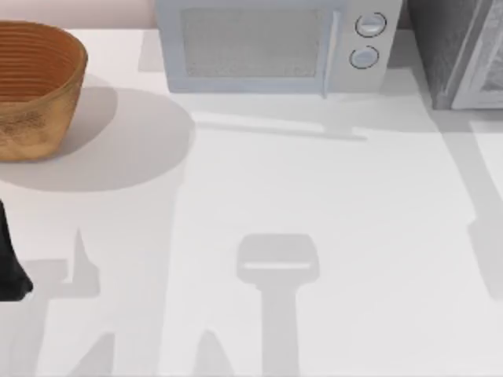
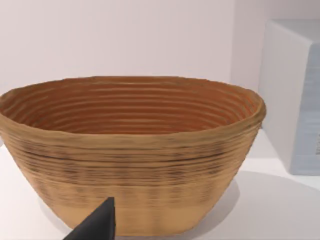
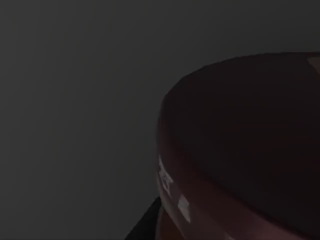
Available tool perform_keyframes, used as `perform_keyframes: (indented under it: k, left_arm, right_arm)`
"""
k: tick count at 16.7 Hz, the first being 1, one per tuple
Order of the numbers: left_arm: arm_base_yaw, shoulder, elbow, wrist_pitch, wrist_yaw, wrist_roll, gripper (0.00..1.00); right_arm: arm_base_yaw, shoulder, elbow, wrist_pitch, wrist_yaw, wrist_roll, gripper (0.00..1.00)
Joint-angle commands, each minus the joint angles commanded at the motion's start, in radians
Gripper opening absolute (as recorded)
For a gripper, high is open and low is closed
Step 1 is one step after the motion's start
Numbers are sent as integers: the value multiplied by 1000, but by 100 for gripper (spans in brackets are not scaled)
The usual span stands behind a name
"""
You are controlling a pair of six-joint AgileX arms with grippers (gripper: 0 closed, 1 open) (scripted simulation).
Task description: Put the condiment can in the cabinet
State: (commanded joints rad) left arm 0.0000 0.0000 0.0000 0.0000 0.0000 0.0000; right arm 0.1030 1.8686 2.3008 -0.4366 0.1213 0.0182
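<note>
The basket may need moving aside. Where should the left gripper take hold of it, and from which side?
Probably the rim of the basket, from above, one finger inside and one outside the near wall: it stands upright and open-topped, and its body looks too wide to span. The left gripper sits nearest, at the left edge of the table.

Rendered kitchen-like tabletop: white microwave, woven basket, grey cabinet.

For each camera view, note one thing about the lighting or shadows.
Top view: the basket throws a broad soft shadow to its right across the table. Left wrist view: evenly lit, with shadow under the basket. Right wrist view: dark.
</note>
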Motion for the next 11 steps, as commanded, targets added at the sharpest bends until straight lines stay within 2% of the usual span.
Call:
perform_keyframes:
  k: [5, 11]
  left_arm:
    - [0, 0, 0, 0, 0, 0, 100]
    - [0, 0, 0, 0, 0, 0, 100]
  right_arm:
    - [0, 0, 0, 0, 0, 0, 98]
    - [0, 0, 0, 0, 0, 0, 100]
